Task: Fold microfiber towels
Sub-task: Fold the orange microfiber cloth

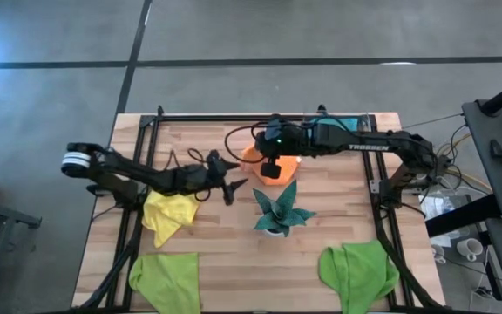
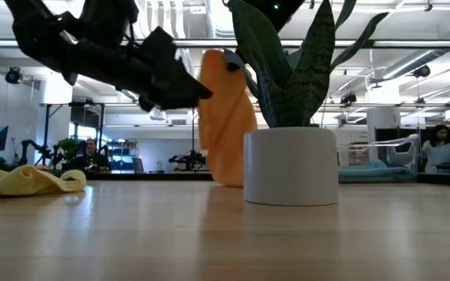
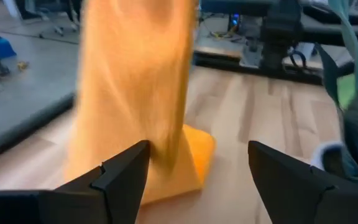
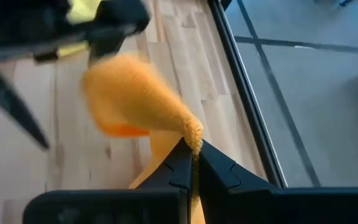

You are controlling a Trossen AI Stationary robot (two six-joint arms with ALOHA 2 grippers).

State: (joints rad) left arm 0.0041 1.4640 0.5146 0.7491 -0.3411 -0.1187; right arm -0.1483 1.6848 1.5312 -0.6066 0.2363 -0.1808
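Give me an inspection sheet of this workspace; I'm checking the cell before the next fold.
Surface: wooden table, metal frame around it.
Job's things: orange towel hanging from right gripper, lower end on table; yellow towel crumpled; two green towels at near edge.
Clutter: potted plant mid-table.
Grippers: left gripper open, facing the orange towel; right shut on it.
Cables: black cables by left arm.
Surroundings: person in background.

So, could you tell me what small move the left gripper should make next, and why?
Probably ease the open left gripper forward to pinch the hanging orange towel's upper part: the right gripper holds it up by one corner, its bottom touching the table.
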